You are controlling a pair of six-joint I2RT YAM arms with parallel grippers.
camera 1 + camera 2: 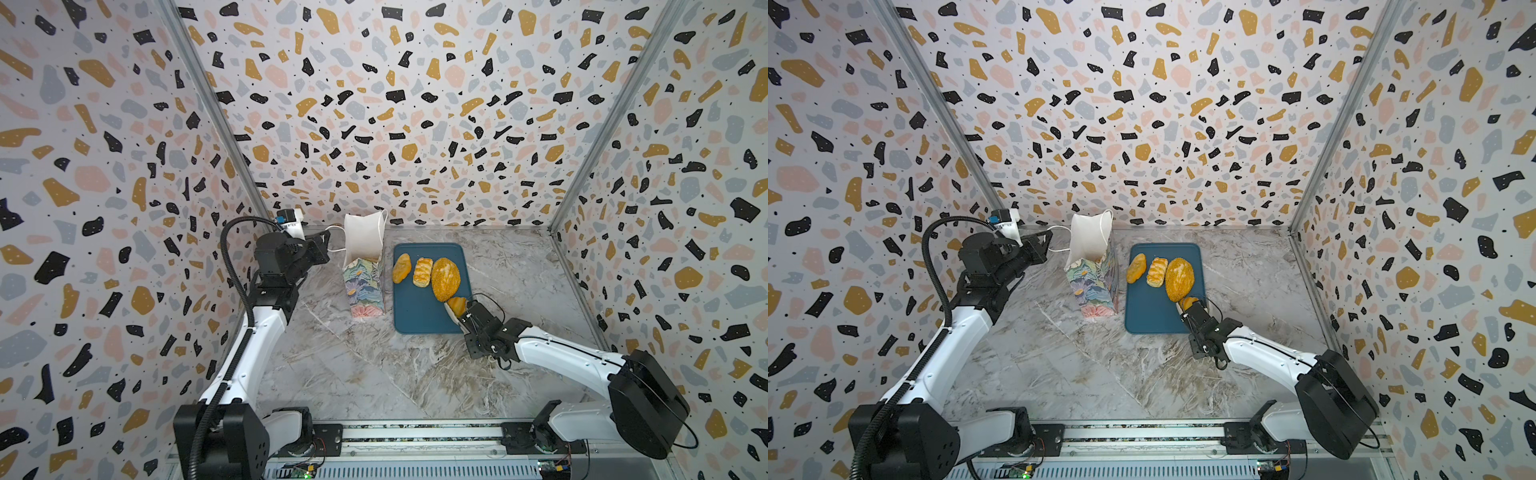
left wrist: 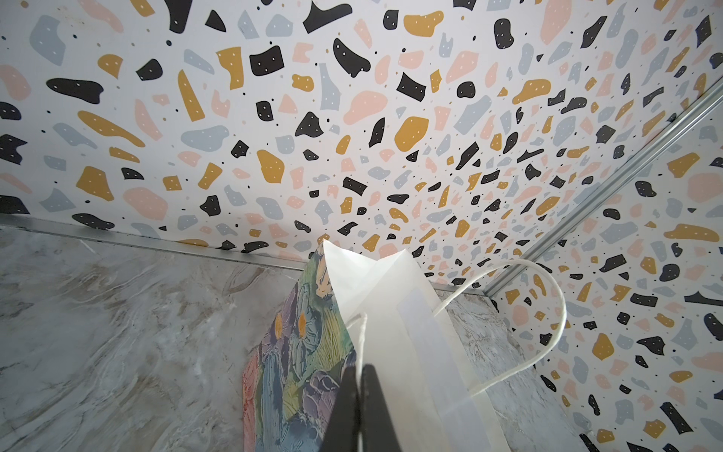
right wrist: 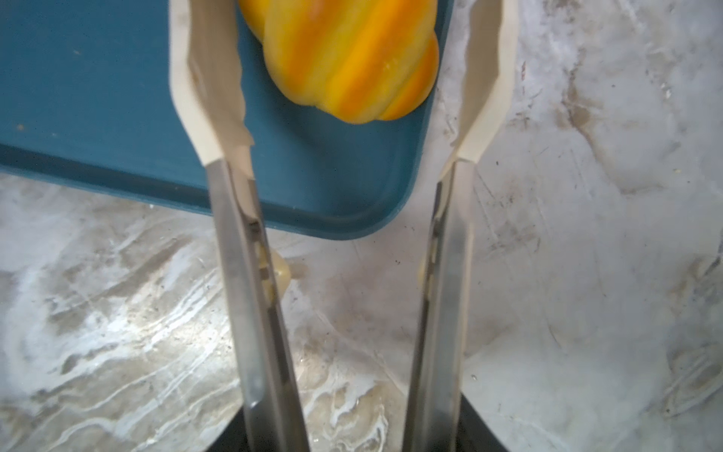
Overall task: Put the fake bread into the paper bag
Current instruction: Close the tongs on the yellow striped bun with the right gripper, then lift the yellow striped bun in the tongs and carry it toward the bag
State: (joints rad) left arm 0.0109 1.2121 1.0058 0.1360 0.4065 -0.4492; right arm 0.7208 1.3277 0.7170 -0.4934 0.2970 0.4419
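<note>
The left gripper point(image 2: 359, 395), fingers pressed together, pinched the floral paper bag's point(image 1: 365, 286) rim. The right gripper's point(image 3: 340, 94) cream-tipped tongs stood spread around the ridged golden roll point(image 3: 344, 58) at the dark-blue tray's point(image 1: 415, 316) corner — not yet gripping. A good grasp would close gently across the roll's middle.

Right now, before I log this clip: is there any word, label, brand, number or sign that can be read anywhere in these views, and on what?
None can be read.
paper bag: painted flowers only, no lettering.
blue tray: plain.
left arm: a small white mark, too small to read.
circuit boards on the front rail: too small to read.
</note>
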